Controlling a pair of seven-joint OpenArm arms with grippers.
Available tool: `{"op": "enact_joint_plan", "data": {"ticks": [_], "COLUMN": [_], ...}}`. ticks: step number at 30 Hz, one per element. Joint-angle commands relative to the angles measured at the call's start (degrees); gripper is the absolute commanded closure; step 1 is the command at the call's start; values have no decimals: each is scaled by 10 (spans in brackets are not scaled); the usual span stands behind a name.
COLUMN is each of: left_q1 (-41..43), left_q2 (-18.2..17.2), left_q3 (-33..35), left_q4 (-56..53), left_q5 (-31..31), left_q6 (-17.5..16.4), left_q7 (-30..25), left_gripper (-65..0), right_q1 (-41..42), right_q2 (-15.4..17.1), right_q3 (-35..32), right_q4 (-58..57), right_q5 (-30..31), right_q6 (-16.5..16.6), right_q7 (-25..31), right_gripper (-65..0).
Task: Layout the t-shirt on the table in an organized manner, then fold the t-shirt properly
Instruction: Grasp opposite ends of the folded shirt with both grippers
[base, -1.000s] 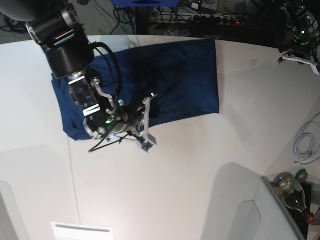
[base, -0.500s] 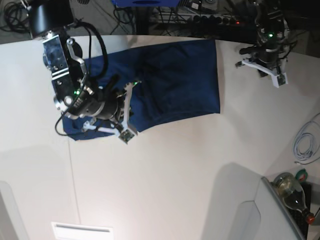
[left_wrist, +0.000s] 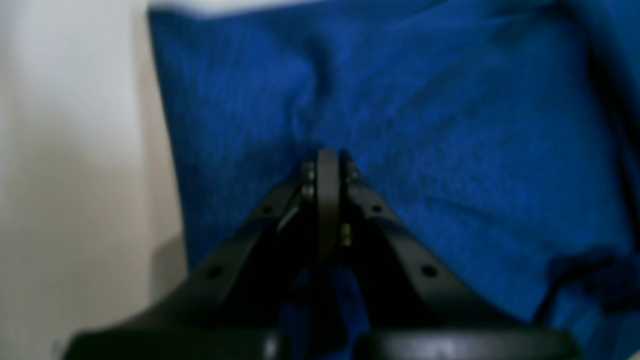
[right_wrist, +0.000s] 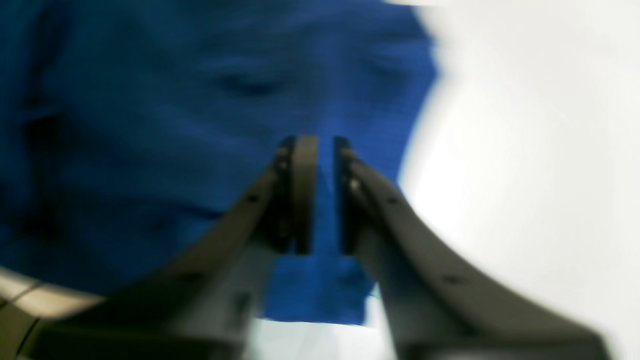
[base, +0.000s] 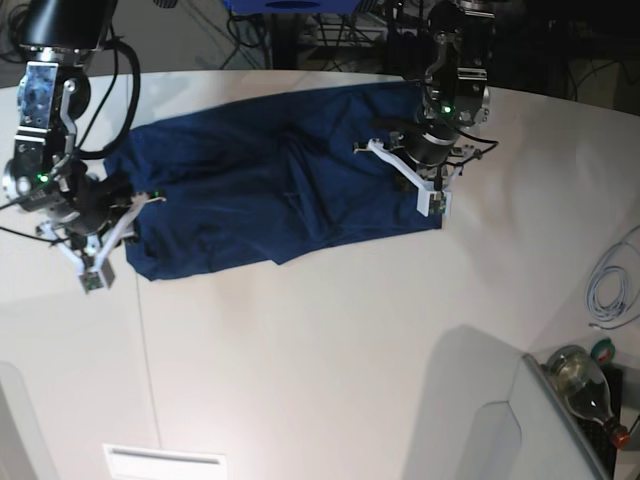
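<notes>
Base view: the t-shirt (base: 290, 180) lies spread across the far half of the table (base: 330, 350), dark navy, roughly rectangular, with creases running through the middle and a bunched lower-left corner. The right gripper (base: 95, 240) sits at the shirt's left edge on this view's left side, low over the table next to that bunched corner; jaw gap is not readable here. The left gripper (base: 420, 175) is on this view's right, down over the shirt's right edge near the lower-right corner. A coiled white cable (base: 610, 285) lies at the table's right edge and a glass bottle (base: 580, 385) sits lower right, both well apart from the shirt. Left wrist view: the left gripper (left_wrist: 327, 165) has its fingertips pressed flat together with no gap; blue cloth of the t-shirt (left_wrist: 450, 125) fills most of the frame behind and beneath the tips, and white table (left_wrist: 75, 150) shows at left. Frame is soft, so whether fabric is pinched between the tips cannot be told. Right wrist view: the right gripper (right_wrist: 320, 165) shows a narrow slit between the fingers, blue cloth visible through it; nothing seen clamped. The t-shirt (right_wrist: 175, 125) covers the left and centre, bare table (right_wrist: 525, 150) at right. Heavy blur throughout.
</notes>
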Motion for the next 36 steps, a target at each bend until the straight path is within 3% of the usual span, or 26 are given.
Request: {"op": "enact_joint_plan", "data": {"ticks": [1,4,5,8,11,14,21,26,29,33,36], "left_q1": [-11,-24,-30,-36,-29,-24,-31,12,38,40,27], "left_q2": [-11,-28,-34,-36,-35,-33,-37,-52,-68,-93,-93], "left_q3": [1,1,1,1,1,1,-2,-71,-109,-121,-113], "left_q4": [-19,-61,-70,-73,-47,-19,60,115,111,57,28], "left_q5": [6,6,6,5,3,2,5,6,6,6,6], "left_q6": [7,18,30,37,37,37,37,37,37,37,37], "left_q7": [10,-33,-41,-45,-45,-48,-44,-27,-27,-29,-41], "left_gripper": [0,0,0,0,0,0,0,0,0,0,0], "right_q1": [6,6,7,26,43,53,86,108,106,105,103], "right_q2": [2,-9,-9,-7,-7,-7,-4,8,11,13,11], "right_q3": [16,65,81,130,178,194,162,159,158,158,130], "right_q4": [6,0,-11,-70,-134,-178,-236,-298,-316,-335,-334], "right_q5": [9,38,63,152,232,269,261,231,222,226,227], "right_q6": [3,5,5,37,82,101,107,106,107,111,144], "right_q7": [7,8,8,-2,-56,-86,-85,-63,-40,-57,-73], "right_gripper": [-252,-459,-483,-461,-458,-459,-455,-455,-455,-455,-453]}}
